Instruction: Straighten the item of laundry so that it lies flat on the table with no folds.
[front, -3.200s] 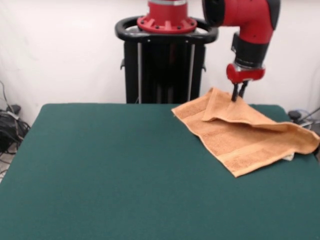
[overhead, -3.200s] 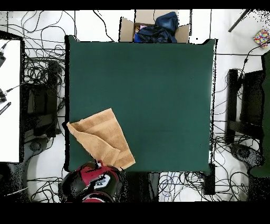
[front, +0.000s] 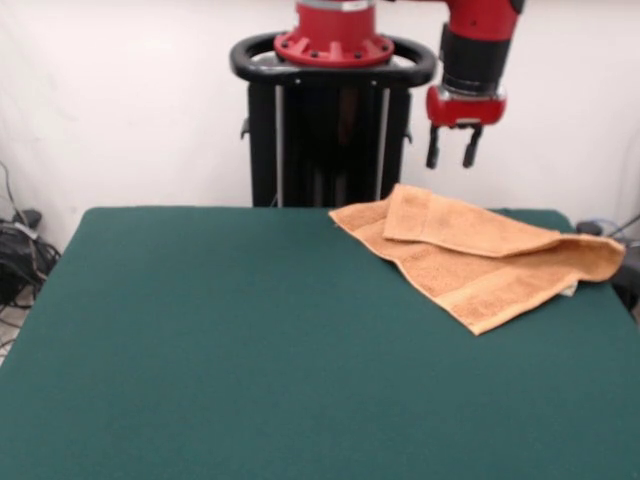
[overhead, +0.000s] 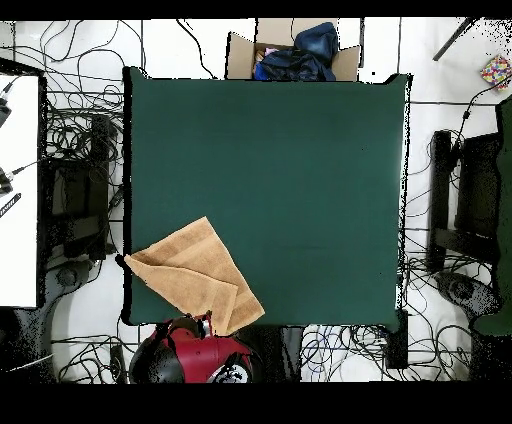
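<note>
The orange-tan towel (front: 480, 262) lies on the dark green table (front: 250, 350) at its far right corner in the front view. A flap is folded over along the towel's far edge, and a woven band stripe shows near the front end. In the overhead view the towel (overhead: 195, 272) sits at the table's (overhead: 300, 180) bottom left corner, one end reaching the left edge. My gripper (front: 451, 150) hangs open and empty above the towel's far edge, well clear of it. In the overhead view only the arm (overhead: 195, 355) shows, below the towel.
The robot pedestal (front: 330, 120) stands behind the table's far edge. A cardboard box with dark clothes (overhead: 292, 52) sits past the table's top edge in the overhead view. Cables lie on the floor around the table.
My gripper has let go of the towel's far fold, opened, and risen up and to the left in the front view. The raised fold has dropped, and the towel lies lower.
</note>
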